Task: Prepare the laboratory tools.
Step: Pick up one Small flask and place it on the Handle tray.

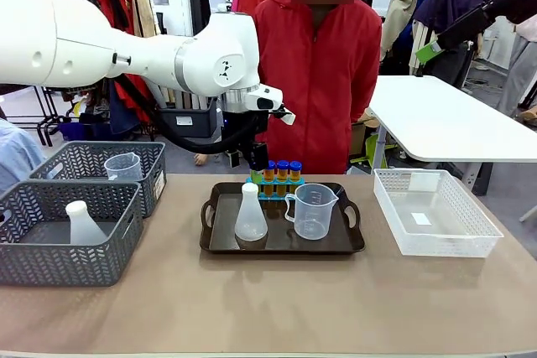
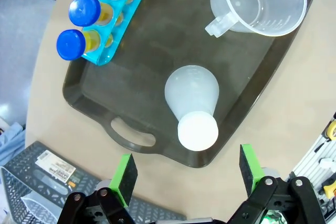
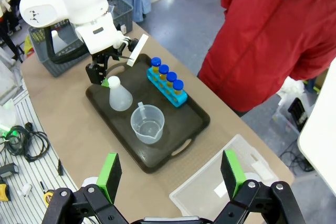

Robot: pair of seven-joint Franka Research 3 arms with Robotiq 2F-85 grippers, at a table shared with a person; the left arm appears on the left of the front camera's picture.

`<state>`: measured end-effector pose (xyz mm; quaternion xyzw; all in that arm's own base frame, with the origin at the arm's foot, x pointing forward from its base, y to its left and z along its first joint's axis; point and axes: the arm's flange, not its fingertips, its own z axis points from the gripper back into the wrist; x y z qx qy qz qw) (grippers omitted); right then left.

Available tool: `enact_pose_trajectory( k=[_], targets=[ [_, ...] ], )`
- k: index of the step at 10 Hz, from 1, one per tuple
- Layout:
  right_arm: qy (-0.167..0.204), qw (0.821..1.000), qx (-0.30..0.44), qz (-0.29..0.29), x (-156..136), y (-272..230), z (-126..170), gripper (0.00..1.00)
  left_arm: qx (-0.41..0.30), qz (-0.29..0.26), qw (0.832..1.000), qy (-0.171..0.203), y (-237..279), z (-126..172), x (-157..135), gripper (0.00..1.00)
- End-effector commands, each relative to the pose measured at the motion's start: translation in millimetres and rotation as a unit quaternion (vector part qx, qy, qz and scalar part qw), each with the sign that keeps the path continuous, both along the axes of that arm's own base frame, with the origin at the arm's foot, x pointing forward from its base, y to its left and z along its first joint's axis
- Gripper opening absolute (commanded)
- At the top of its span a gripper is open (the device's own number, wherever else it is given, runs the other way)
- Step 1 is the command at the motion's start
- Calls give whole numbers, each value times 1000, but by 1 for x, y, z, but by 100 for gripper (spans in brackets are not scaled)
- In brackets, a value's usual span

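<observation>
A dark tray (image 1: pixel 220 241) lies mid-table. On it stand a white conical flask (image 1: pixel 250 214), a clear handled beaker (image 1: pixel 312 210) and a blue rack (image 2: pixel 123 22) of orange blue-capped tubes (image 1: pixel 282 171). My left gripper (image 1: pixel 256 163) hangs open above the tray's left end, nothing between its green pads (image 2: pixel 126 171). Directly under it, in the left wrist view, the flask (image 2: pixel 191 98) stands apart from the left gripper (image 2: pixel 186 169). My right gripper (image 3: pixel 170 171) is open and empty, high over the table's near right side, looking down on the tray (image 3: pixel 173 124), flask (image 3: pixel 119 95) and beaker (image 3: pixel 147 123).
Two grey baskets stand at the left: the near one (image 1: pixel 50 257) holds another flask (image 1: pixel 84 224), the far one (image 1: pixel 155 165) another beaker (image 1: pixel 123 167). A white basket (image 1: pixel 432 211) sits at the right. A person in a red jacket (image 1: pixel 319 73) stands at the far edge.
</observation>
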<state>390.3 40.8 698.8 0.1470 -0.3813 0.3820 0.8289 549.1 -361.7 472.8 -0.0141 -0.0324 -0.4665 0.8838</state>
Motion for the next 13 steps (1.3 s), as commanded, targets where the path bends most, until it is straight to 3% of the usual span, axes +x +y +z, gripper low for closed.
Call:
enact_pose_trajectory(
  k=[1, 2, 5, 8, 11, 13],
  targets=[
    [-1, 1000, 5, 5, 0, -1, 1, 100, 0, 0, 1000, 0, 0, 0, 0, 100],
    [-1, 1000, 5, 5, 0, -1, 1, 100, -19, -3, 999, 26, 7, 10, -4, 100],
    [-1, 1000, 5, 5, 0, -1, 1, 100, -93, 7, 995, 36, 38, 44, -11, 100],
    [-1, 1000, 5, 5, 0, -1, 1, 100, -147, 19, 989, 2, 80, 89, -22, 100],
    [-1, 1000, 5, 5, 0, -1, 1, 100, -232, -20, 972, -34, 123, 140, -25, 100],
    [-1, 1000, 5, 5, 0, -1, 1, 100, -239, -15, 968, -81, 146, 172, -31, 100]
  ],
)
